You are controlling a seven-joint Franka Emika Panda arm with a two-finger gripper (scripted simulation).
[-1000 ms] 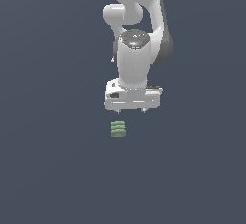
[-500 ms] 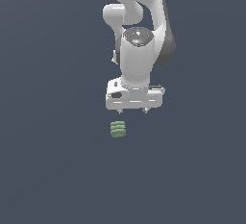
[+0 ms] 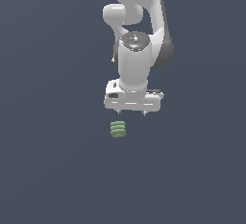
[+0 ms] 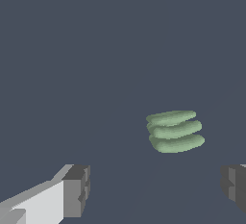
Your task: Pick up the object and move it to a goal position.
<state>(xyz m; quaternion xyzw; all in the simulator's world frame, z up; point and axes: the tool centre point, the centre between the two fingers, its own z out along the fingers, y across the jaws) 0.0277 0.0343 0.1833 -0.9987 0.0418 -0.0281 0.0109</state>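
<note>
Three rounded ridges stacked one on another make up the small pale green ribbed lump [image 3: 118, 129], which lies a little below the middle of the exterior view, on the flat dark blue-grey ground [image 3: 53, 170]. It rests by itself, touched by nothing, and its ridges run roughly level across the frame. In the wrist view the same lump [image 4: 175, 131] sits right of centre, its three ridges slightly tilted, with bare ground all round it.

Just above the lump in the exterior view, and a little toward the exterior view's right, hangs the white, wide-bodied gripper [image 3: 129, 113] of the white robot arm [image 3: 137, 31]. Its two short fingertips point downward; one dark fingertip [image 3: 144, 114] shows under the right end of the gripper's body. The gripper is near the lump but clear of it, with a gap of ground between them.

The wrist view shows the jaws standing wide apart: one grey finger pad [image 4: 76, 191] on its white finger at lower left, the other at the lower right edge of the frame. Nothing is held between them, and the lump lies beyond the pads, nearer the right-hand one
</note>
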